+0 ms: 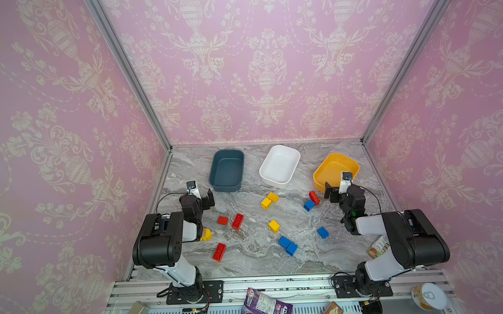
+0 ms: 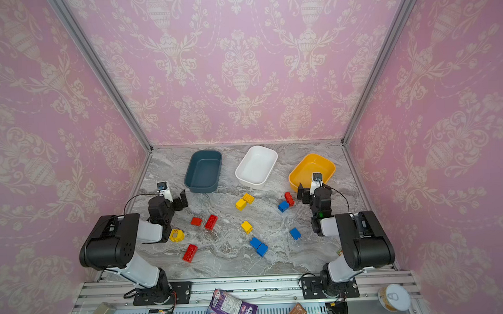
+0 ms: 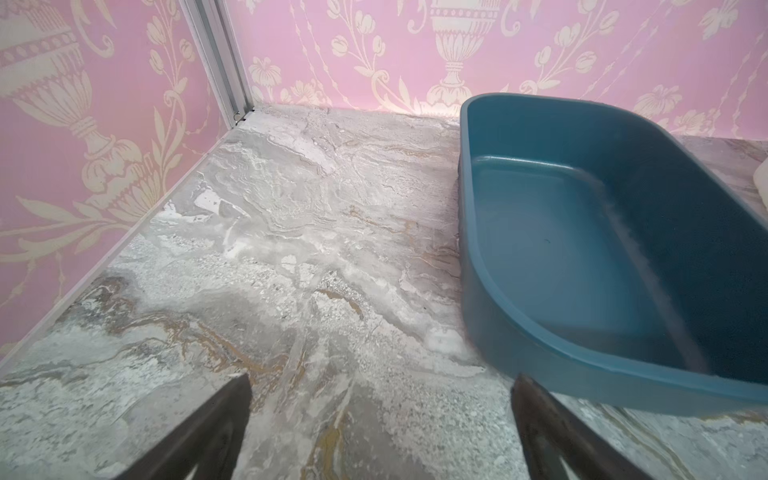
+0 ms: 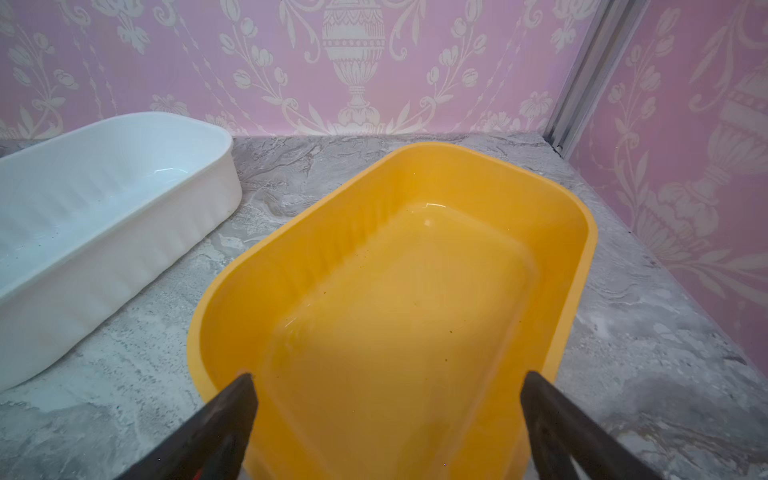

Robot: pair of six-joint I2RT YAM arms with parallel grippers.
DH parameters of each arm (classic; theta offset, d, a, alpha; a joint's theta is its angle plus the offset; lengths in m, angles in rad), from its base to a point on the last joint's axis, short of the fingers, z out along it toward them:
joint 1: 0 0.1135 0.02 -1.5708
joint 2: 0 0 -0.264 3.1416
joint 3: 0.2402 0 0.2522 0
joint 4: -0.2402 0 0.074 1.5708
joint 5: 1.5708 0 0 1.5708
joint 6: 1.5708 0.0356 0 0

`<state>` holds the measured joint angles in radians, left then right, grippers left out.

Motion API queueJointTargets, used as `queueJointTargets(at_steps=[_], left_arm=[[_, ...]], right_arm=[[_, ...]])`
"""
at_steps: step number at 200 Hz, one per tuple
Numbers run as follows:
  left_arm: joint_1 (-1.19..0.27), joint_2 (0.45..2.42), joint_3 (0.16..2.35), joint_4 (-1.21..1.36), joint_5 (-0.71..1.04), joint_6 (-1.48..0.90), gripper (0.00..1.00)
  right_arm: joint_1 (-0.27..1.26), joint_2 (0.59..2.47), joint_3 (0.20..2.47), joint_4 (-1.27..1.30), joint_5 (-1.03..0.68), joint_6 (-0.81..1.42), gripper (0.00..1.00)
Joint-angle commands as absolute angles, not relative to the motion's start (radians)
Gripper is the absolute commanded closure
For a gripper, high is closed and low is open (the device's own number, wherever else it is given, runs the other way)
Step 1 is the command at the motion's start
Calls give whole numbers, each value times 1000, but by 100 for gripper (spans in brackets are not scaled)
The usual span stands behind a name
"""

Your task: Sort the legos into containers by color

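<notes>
Three empty containers stand at the back of the marble table in both top views: a teal tub (image 1: 227,187), a white tub (image 1: 275,181) and a yellow-orange tub (image 1: 321,184). Red, yellow and blue legos lie loose in front of them: a yellow pair (image 1: 270,200), a red-and-blue pair (image 1: 311,201), three red bricks (image 1: 237,221), a single yellow brick, a single blue brick, a blue pair (image 1: 288,245) and a round yellow piece (image 1: 206,235) by my left arm. My left gripper (image 1: 207,200) (image 3: 380,380) hovers open and empty beside the teal tub (image 3: 602,249). My right gripper (image 1: 330,191) (image 4: 386,378) is open and empty over the yellow-orange tub's (image 4: 415,174) near end.
Pink patterned walls close in the table on three sides. A snack packet (image 1: 378,246) lies by my right arm. Beyond the front rail lie a purple packet (image 1: 267,306), a brown packet (image 1: 332,311) and a tin can (image 1: 429,296).
</notes>
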<state>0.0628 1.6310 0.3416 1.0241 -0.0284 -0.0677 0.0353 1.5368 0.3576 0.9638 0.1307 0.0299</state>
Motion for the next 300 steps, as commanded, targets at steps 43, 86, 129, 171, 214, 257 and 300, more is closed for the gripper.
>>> queueJointTargets(at_steps=[43,86,129,171,214,257,300], left_arm=[[66,1635,354,1018,0,-44,1],[66,1636,353,1017,0,-44,1],[66,1635,353,1017,0,-42,1],[67,1637,359,1006,37,-32,1],[66,1636,359,1006,37,-31,1],[64,1507,407,823,-14,-42,1],[59,1355,527,493,-60,-73,1]], right_arm=[[44,1546,348,980,147,51,0],[44,1545,347,979,147,50,0],[44,1545,347,979,148,49,0],[44,1545,347,980,146,50,0],[43,1546,347,980,146,51,0],[54,1392,486,581,147,49,0],[103,1287,594,329,137,108,0]])
